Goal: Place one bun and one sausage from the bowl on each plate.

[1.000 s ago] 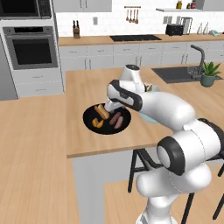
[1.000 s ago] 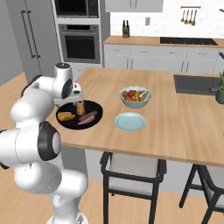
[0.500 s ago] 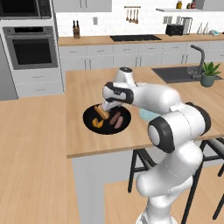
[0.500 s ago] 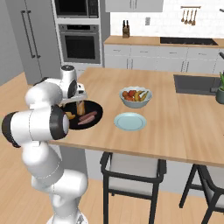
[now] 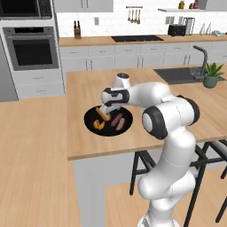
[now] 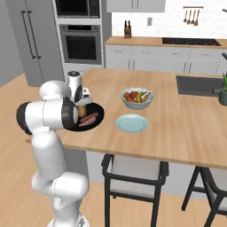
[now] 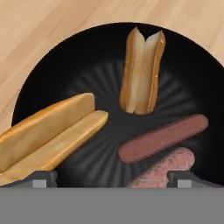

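Gripper (image 7: pixel 112 177) spread wide and gripping nothing, poised low over black bowl (image 5: pixel 91 120) near the counter's front-left edge, holding two split buns (image 7: pixel 141 70) and two sausages (image 7: pixel 162 137); pale blue plate (image 6: pixel 131 123) right of it, fruit bowl (image 6: pixel 137 98) beyond; no legible writing.

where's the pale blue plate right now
In the right base view the pale blue plate lies on the wooden island, just in front of the fruit bowl and right of the black bowl.
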Motion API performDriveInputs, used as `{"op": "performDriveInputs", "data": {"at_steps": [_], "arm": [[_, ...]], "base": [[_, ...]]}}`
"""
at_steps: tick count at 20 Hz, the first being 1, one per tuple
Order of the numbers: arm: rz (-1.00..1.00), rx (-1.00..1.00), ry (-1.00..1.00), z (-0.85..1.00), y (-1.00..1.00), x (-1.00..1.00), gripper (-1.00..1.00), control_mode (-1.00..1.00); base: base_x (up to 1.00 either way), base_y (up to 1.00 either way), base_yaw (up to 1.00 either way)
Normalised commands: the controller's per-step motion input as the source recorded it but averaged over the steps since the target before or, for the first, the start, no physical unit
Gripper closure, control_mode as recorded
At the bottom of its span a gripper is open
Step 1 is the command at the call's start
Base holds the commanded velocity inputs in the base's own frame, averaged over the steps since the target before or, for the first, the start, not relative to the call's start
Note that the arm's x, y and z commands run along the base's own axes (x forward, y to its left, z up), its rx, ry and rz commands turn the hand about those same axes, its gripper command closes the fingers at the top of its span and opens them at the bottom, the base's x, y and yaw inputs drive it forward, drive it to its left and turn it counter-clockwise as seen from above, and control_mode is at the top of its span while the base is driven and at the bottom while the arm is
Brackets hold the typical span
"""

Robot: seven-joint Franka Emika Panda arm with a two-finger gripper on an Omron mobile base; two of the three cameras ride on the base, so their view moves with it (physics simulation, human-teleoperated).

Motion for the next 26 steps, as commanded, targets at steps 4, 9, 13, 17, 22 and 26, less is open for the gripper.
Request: {"op": "performDriveInputs", "data": {"at_steps": [4,9,13,17,22,26], "arm": [[0.00,0.00,0.00,-0.26,0.01,0.74,-1.00,-1.00],[0.00,-0.01,0.00,-0.26,0.12,0.46,-1.00,-1.00],[0.00,-0.02,0.00,-0.34,0.18,0.40,-1.00,-1.00],[0.00,0.00,0.00,-0.29,0.07,0.42,-1.00,-1.00],[0.00,0.00,0.00,-0.27,0.00,0.17,-1.00,-1.00],[0.00,0.00,0.00,-0.37,0.00,0.15,-1.00,-1.00]], "base": [[0.00,0.00,0.00],[0.00,0.00,0.00],[0.00,0.00,0.00],[0.00,0.00,0.00],[0.00,0.00,0.00],[0.00,0.00,0.00]]}}
